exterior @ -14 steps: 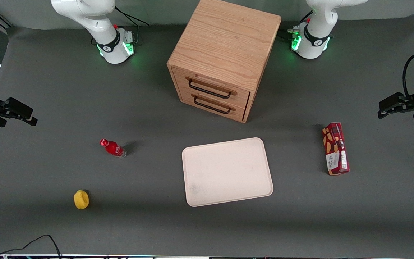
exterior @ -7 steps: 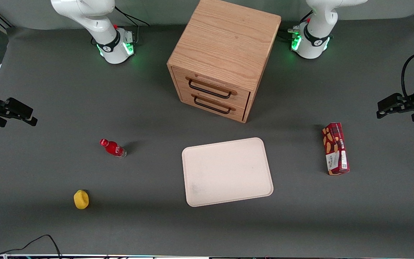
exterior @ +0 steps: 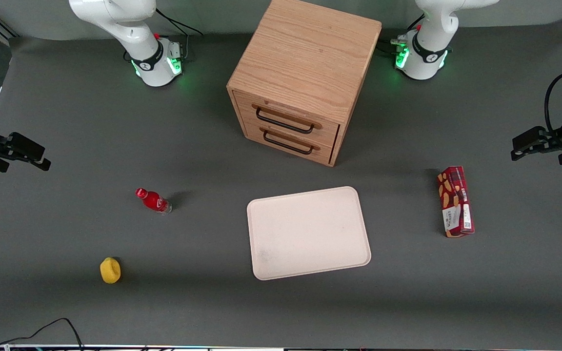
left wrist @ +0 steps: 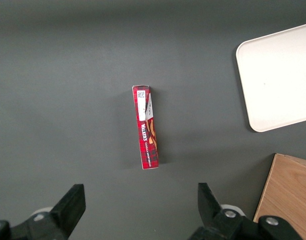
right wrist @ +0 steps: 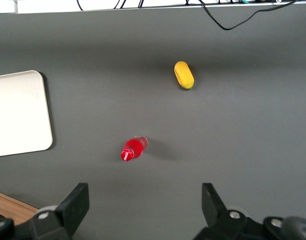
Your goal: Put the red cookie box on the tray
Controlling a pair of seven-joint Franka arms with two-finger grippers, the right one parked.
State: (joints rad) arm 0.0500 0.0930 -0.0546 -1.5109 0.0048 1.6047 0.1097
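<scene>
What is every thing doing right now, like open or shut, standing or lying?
red cookie box: lying flat on the table, apart from the tray
tray: flat, nothing on it
gripper: open, above the box
drawer cabinet: both drawers shut
red bottle: lying on its side

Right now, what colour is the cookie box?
Dark red with tan cookies, clearest in the front view: red cookie box. The gripper hovers open above it.

The gripper (exterior: 522, 148) hung with fingers apart above bare table, near the red cookie box (exterior: 455, 201). Open table separated box and tray (exterior: 309, 233); the cabinet (exterior: 300, 83) stood farther from the camera.
</scene>
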